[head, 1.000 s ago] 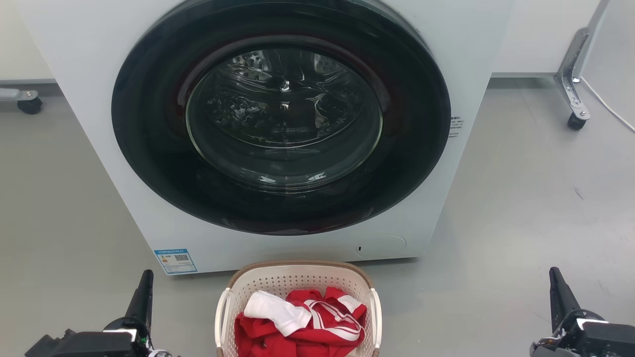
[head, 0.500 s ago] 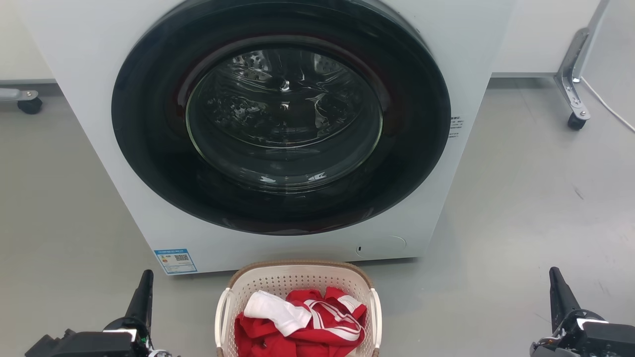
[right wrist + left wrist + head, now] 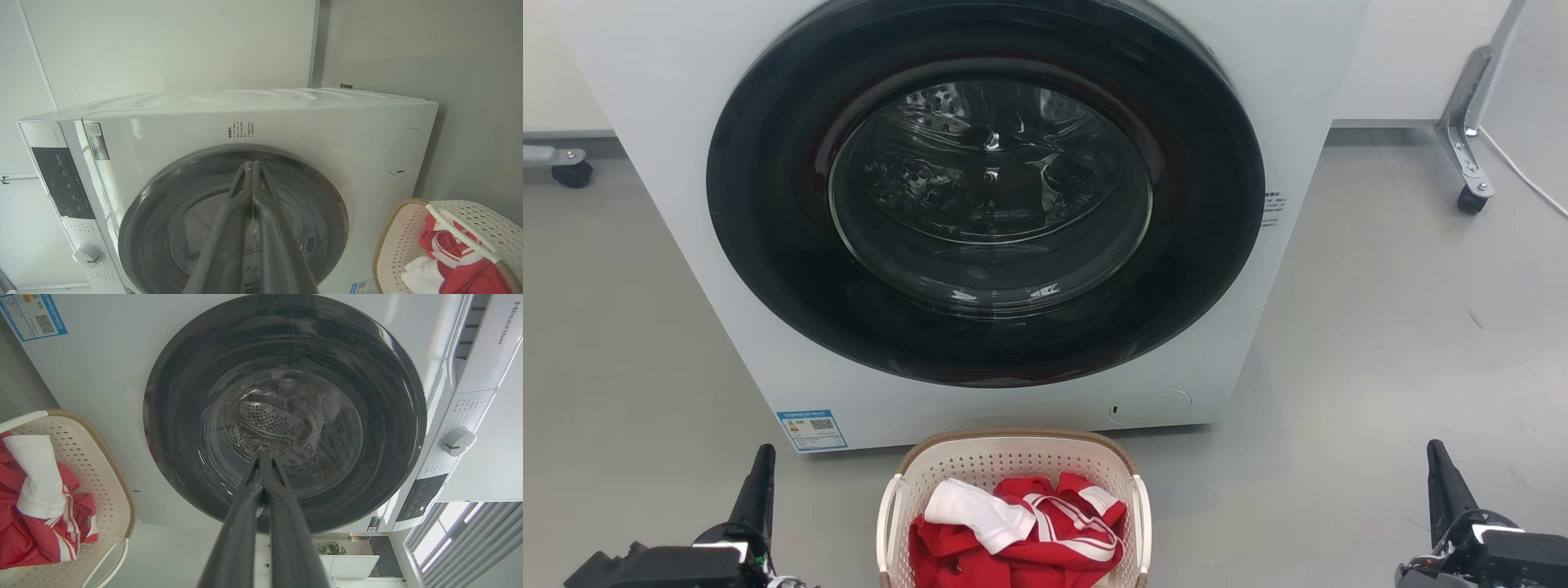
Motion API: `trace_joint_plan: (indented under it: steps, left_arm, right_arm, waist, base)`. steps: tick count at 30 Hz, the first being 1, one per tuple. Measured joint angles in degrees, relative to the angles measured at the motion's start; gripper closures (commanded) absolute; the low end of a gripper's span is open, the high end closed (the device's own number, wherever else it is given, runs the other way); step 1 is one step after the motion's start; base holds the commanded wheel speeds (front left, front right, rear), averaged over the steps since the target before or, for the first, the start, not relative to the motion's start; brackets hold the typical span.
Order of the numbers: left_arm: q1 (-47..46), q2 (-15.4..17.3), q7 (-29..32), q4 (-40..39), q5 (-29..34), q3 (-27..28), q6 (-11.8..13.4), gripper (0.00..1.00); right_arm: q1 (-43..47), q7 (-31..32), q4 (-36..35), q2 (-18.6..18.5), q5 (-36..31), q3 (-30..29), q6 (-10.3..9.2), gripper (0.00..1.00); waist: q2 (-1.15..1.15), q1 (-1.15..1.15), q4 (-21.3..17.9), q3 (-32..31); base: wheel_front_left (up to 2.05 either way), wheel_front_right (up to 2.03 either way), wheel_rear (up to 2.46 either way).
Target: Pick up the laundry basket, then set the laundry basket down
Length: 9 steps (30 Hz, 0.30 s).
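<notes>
2 long-fingered dark grippers, both pinched shut on nothing: left gripper (image 3: 765,456) low and left of the white front-loading washer (image 3: 1298,98) with its round dark glass door (image 3: 988,196), right gripper (image 3: 1436,452) low and right of it. Cream-white perforated plastic laundry basket (image 3: 1013,459) with brown woven-look rim on grey floor (image 3: 1380,367) just before the washer's foot, below the door, well apart from both grippers, holding crumpled red and white garments (image 3: 1021,531).

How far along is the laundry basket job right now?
Nothing done yet: the laundry basket sits on the floor before the washer. Nothing in hand: left gripper and right gripper are shut and empty, flanking it. Left: grasp its handles, lift, set down.
</notes>
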Motion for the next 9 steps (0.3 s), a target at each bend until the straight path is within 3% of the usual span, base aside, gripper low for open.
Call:
trace_joint_plan:
  steps: [9]
  left_arm:
    - [0.00, 0.00, 0.00, -0.01, 0.00, 0.00, 0.00, 1.00]
  right_arm:
    - [0.00, 0.00, -0.01, 0.00, 0.01, 0.00, 0.00, 1.00]
  waist:
    - [0.00, 0.00, 0.00, 0.00]
  base:
    - [0.00, 0.00, 0.00]
